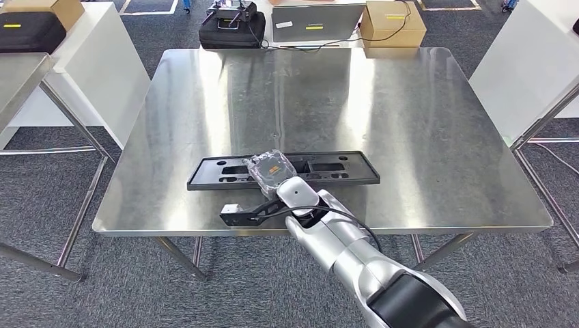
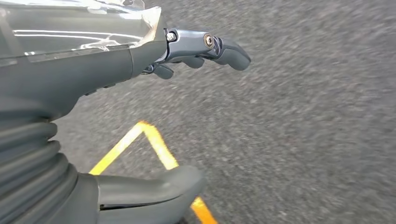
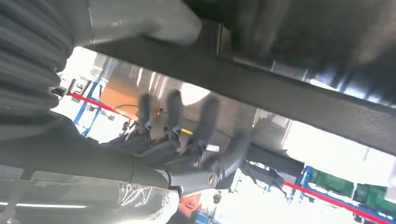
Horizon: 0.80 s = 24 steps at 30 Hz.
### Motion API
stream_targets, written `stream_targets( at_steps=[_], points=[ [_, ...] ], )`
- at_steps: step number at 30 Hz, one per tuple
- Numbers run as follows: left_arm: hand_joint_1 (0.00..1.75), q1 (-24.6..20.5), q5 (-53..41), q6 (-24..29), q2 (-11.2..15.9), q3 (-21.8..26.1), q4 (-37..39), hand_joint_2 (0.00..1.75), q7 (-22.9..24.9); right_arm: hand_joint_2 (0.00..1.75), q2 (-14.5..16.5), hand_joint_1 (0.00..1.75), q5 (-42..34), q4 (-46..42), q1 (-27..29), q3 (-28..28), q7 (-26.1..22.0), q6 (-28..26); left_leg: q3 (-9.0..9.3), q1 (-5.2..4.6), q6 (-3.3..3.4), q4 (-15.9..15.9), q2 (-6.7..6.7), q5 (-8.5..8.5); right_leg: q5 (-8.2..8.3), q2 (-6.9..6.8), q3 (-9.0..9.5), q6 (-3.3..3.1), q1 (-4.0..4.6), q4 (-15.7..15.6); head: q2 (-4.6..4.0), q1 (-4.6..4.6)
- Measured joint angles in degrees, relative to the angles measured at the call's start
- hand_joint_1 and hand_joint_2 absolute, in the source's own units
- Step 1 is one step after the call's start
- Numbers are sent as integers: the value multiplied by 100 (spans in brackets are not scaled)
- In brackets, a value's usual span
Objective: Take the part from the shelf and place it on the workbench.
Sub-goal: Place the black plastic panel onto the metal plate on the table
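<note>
1. One broad, square stainless-steel workbench [image 1: 410, 137] spans the scene, a tan cardboard box [image 1: 392, 24] beyond its far edge.
2. The long black plastic part [image 1: 328, 169] is held tilted above the workbench near the front edge, its long axis running left to right.
3. The right hand [image 1: 271, 171] sits at the part's middle, thumb and fingers around its edge, apparently grasping it.
4. The left hand [image 2: 140, 70] hangs over grey carpet, holding nothing, fingers apart.

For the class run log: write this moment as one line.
part: tilted above workbench | right hand: on part | left hand: holds nothing, above floor
</note>
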Motion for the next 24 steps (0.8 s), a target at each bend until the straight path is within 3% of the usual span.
stream_targets(
  at_steps=[14,20,24],
  points=[
    [0,10,110,-281,-27,133,3,0,197,175,-263,0,-223,10,20,-168,199,-201,0,0,0,1,1,-1,0,0,0,0,0,0,0,0],
    [0,11,182,-430,-56,178,3,0,45,175,-302,0,-963,-564,167,-664,-254,-1402,-2,0,0,1,-1,-1,0,0,-1,0,0,0,0,0],
    [0,13,211,-482,-98,222,3,0,-38,175,-328,0,-1153,-1408,339,-1038,-364,-1379,-1,0,0,1,1,-2,0,0,-2,0,0,0,0,0]
  ],
)
